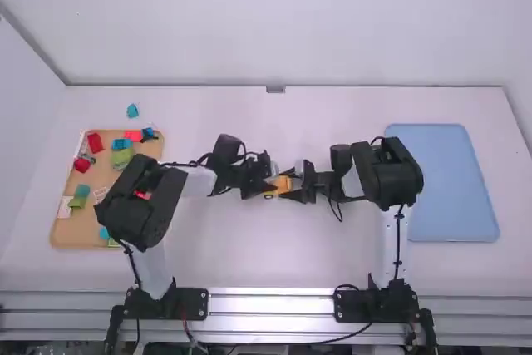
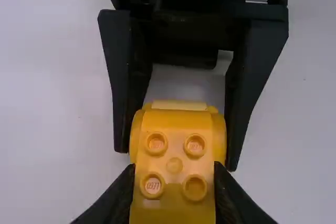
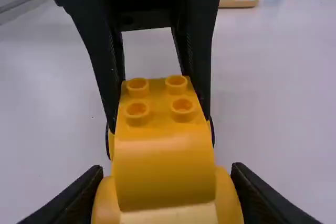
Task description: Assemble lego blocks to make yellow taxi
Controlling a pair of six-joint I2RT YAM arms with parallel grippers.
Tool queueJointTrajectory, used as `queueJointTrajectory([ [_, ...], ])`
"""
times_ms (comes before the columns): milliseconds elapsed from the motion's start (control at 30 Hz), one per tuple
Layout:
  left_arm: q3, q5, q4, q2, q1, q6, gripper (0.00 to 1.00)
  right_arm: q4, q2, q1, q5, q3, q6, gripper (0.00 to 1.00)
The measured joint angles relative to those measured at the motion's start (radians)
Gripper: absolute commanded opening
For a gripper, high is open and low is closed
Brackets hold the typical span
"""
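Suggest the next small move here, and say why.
I'd probably open the left pincer next, leaving the car to the right pincer. Both are closed on opposite ends of it, so moving either arm first could pry it apart; the tray, perhaps its destination, lies on the right arm's side.

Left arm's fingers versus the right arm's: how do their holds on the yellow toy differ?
The left arm's fingers hold the yellow toy by its studded end; the right arm's fingers hold its rounded end. The left fingers point rightward over the table, the right fingers leftward. Both are closed on the toy.
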Motion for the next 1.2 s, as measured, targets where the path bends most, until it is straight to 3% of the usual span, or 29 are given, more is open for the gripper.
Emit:
queueJointTrajectory([
  [467,0.01,-0.008,-0.008,0.002,-0.002,0.002,0.25,0.005,0.0,-0.002,0.005,0.001,0.007,0.46],
  [767,0.012,-0.056,-0.022,0.008,-0.005,-0.004,0.39,0.008,0.0,0.012,0.02,0.002,0.027,0.47],
  [1000,0.012,-0.069,-0.029,0.011,-0.014,0.001,0.32,0.011,0.0,0.032,0.024,0.008,0.029,0.47],
  [1200,0.011,-0.072,-0.073,-0.006,-0.008,0.014,0.32,0.003,0.0,0.038,0.013,0.008,0.026,0.47],
])
